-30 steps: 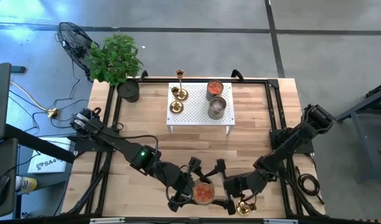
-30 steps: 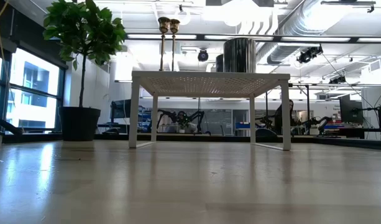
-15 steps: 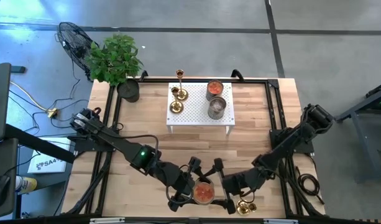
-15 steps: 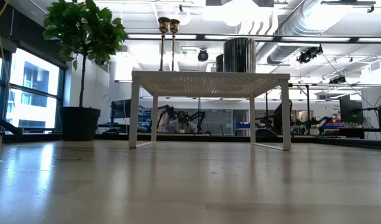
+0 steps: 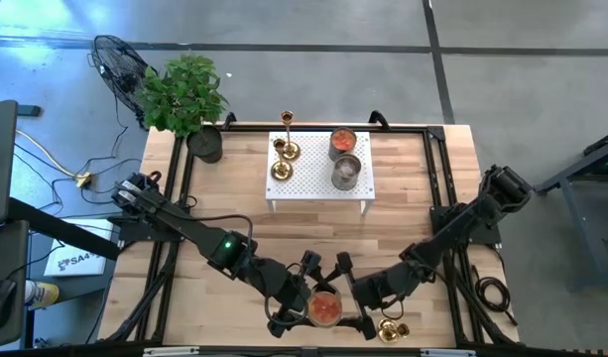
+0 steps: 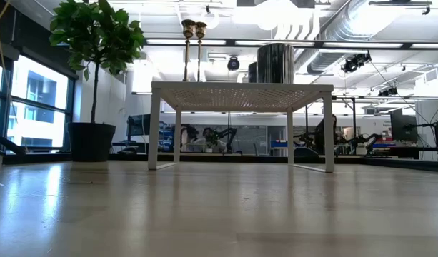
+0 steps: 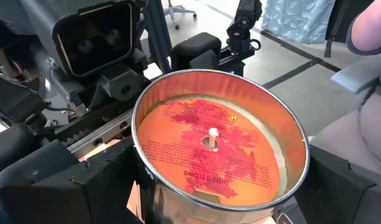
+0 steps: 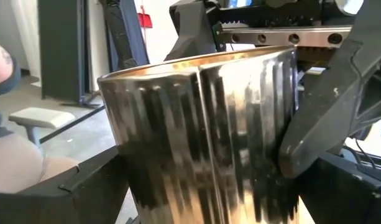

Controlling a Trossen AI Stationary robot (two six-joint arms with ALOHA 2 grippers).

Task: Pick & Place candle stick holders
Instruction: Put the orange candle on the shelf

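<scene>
1. Both end effectors crowd one tin candle [image 5: 325, 307] at the table's [image 5: 403, 198] near edge, probably a handover.
2. Left end effector [image 5: 308, 297] spread wide, straddling the tin.
3. Right end effector [image 5: 355, 296] wide too, tin between its fingers; real grip unclear.
4. Candle stick holders [image 5: 282, 159] up on the white stand [image 5: 319, 188]; another candle stick holder [image 5: 391, 329] just beside the right end effector.
</scene>
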